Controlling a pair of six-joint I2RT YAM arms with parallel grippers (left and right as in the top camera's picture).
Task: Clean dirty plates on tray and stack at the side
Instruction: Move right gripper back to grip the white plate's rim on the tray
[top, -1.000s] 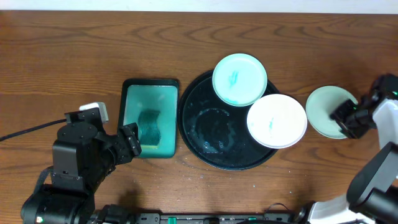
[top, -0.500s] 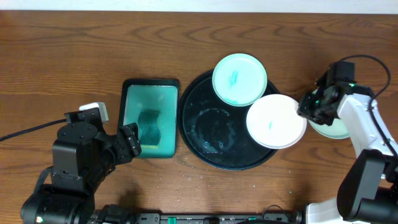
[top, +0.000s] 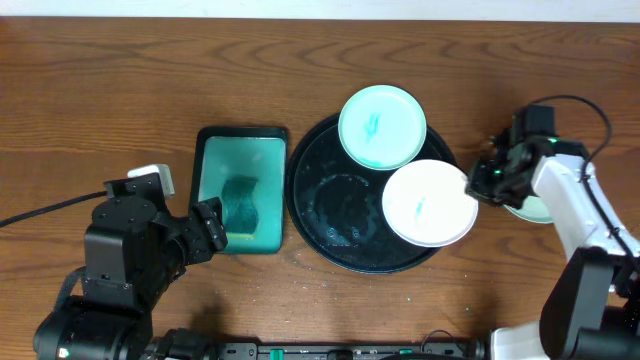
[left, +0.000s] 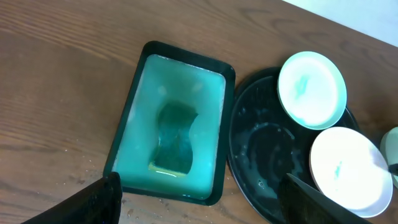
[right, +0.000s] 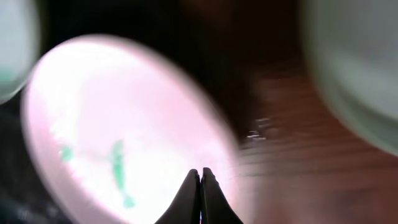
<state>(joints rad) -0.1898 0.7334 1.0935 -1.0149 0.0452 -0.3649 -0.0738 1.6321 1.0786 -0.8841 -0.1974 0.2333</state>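
Note:
The round black tray (top: 340, 238) holds two plates. A mint plate (top: 382, 126) with a teal smear lies on its far rim. A white plate (top: 428, 203) with a small teal mark lies on its right side. My right gripper (top: 478, 182) is shut, its tips (right: 200, 177) at this plate's right rim (right: 112, 124), nothing showing between them. A third pale plate (top: 525, 208) rests on the table to the right, mostly hidden under the right arm. My left gripper (left: 205, 208) stands open near the table's front left, holding nothing.
A rectangular teal tray (top: 241, 140) with a dark sponge (top: 240, 203) sits left of the black tray. Wet streaks mark the black tray's middle (left: 261, 155). A cable (top: 40, 212) runs off the left edge.
My right gripper swung left from the side plate to the white plate's rim and shut. The white plate has slid a little left on the tray. The left arm has not moved.

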